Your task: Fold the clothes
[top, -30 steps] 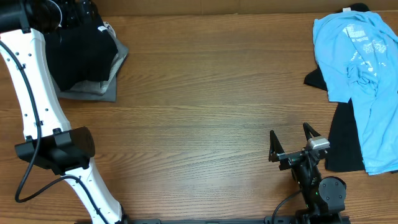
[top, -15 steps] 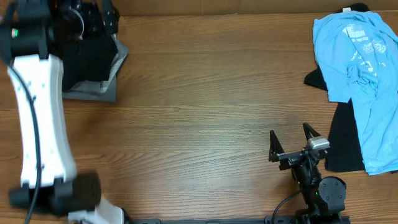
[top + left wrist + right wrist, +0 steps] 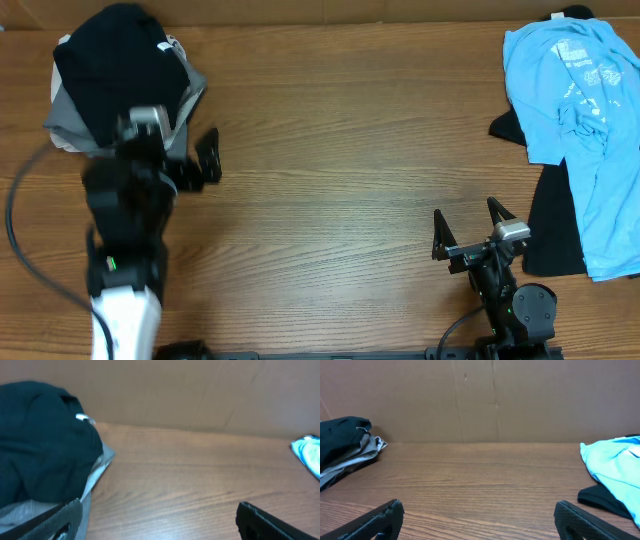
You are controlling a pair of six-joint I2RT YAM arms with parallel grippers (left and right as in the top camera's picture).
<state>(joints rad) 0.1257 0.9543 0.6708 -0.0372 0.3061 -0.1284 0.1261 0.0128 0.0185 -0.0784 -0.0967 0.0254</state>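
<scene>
A folded stack, a black garment (image 3: 118,62) on a grey one (image 3: 68,120), lies at the table's far left; it also shows in the left wrist view (image 3: 42,445) and the right wrist view (image 3: 342,442). A light blue T-shirt (image 3: 580,120) lies crumpled over a black garment (image 3: 552,225) at the far right, and shows in the right wrist view (image 3: 612,462). My left gripper (image 3: 190,165) is open and empty, just in front of the stack. My right gripper (image 3: 470,228) is open and empty near the front edge, left of the black garment.
A brown cardboard wall (image 3: 480,400) stands behind the wooden table (image 3: 340,150). The blue T-shirt's edge shows at the right of the left wrist view (image 3: 309,455).
My left arm has pulled back from over the stack toward the front, leaving the black garment on the grey one. The right arm has not moved.
</scene>
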